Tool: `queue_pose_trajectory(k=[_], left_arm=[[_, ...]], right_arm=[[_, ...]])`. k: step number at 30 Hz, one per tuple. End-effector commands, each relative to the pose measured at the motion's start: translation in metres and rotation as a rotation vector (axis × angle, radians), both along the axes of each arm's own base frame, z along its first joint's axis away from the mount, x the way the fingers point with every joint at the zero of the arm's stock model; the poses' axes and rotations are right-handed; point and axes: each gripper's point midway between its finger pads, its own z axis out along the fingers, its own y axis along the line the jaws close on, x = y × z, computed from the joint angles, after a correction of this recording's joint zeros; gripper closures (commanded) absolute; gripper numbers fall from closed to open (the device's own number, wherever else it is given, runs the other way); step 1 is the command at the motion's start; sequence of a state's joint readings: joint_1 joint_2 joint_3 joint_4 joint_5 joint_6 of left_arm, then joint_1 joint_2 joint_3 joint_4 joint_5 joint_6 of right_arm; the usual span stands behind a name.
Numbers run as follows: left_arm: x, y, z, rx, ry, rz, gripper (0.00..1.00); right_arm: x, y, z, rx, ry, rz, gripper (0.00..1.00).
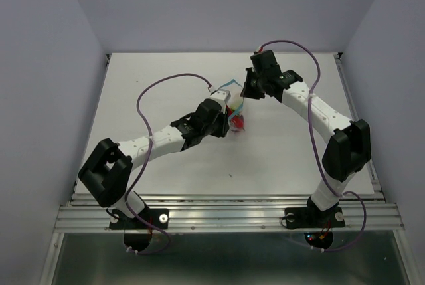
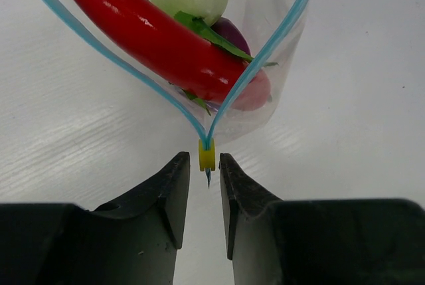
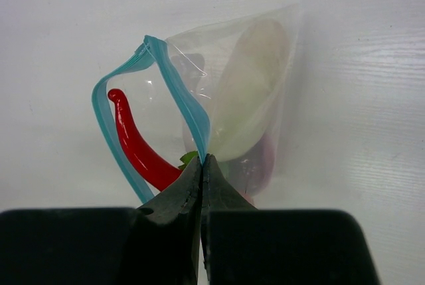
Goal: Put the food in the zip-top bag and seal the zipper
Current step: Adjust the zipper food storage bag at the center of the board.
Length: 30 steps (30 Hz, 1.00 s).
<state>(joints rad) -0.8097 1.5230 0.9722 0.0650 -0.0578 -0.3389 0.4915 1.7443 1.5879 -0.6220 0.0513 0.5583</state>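
Right end effector [image 3: 202, 165] clamps the bag [image 3: 265, 59] by its zipper [image 3: 191, 111]; left end effector [image 2: 203, 165] stands apart, yellow slider [image 2: 206, 155] at its 12 o'clock.

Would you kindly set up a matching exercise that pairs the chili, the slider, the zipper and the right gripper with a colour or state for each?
Things:
A. chili
B. slider
C. zipper
D. right gripper

Colour or state:
1. yellow
2. closed, pinching the zipper
3. red
4. light blue

Pairs: A-3, B-1, C-4, D-2.
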Motion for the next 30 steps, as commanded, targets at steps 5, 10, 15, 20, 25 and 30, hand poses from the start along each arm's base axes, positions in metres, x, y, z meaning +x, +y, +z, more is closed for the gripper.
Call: queue_pose_trajectory(k=[5, 10, 15, 20, 25, 30], left_arm=[[0.000, -0.002, 0.003, -0.029, -0.017, -0.004, 0.74], [0.004, 0.000, 0.007, -0.033, -0.035, 0.019, 0.80], [0.011, -0.002, 0.018, -0.042, -0.076, 0.022, 1.00], [0.017, 0.010, 0.033, -0.026, -0.163, 0.045, 1.00], [0.015, 0.012, 0.069, -0.047, -0.285, -0.011, 1.00], [0.013, 0.005, 0.097, -0.006, -0.452, -0.165, 1.00]], right_arm=[[0.007, 0.000, 0.018, 0.033, -0.038, -0.014, 0.99], [0.007, -0.004, 0.016, 0.030, -0.032, -0.019, 0.99], [0.006, -0.005, 0.013, 0.025, -0.025, -0.020, 0.99], [0.002, -0.017, 0.010, 0.008, -0.025, -0.048, 0.99], [-0.001, -0.024, 0.009, -0.021, -0.033, -0.019, 0.99], [0.001, -0.041, 0.016, -0.048, -0.076, 0.000, 0.98]])
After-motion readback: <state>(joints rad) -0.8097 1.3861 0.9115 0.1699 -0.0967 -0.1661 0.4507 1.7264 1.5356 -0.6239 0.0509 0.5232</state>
